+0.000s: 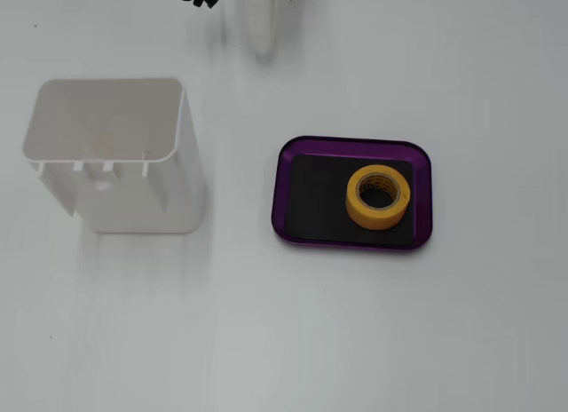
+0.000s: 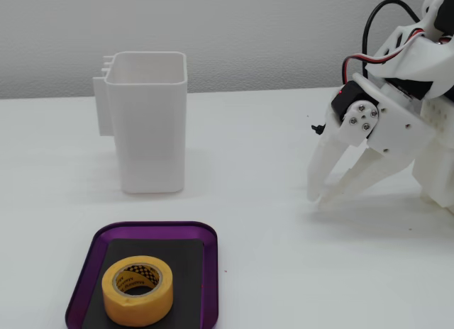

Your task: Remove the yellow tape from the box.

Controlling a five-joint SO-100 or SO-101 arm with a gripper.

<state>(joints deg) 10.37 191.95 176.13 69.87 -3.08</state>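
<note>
tape point(image 1: 380, 197): flat in tray point(image 1: 353, 146), toward 3 o'clock, overhead | gripper point(image 2: 318, 198): fingers slightly parted, empty, well apart | handling: light, stiff ring, likely; pinch wall through hollow core

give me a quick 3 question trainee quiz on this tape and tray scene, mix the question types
1. True or false: the yellow tape lies flat inside the purple tray.
2. The gripper is: A) shut on the tape, B) empty and away from the tray, C) inside the white container.
3. Fill in: the tray's inner base is ____ in colour.

Key: 1 true; 2 B; 3 black.
</note>
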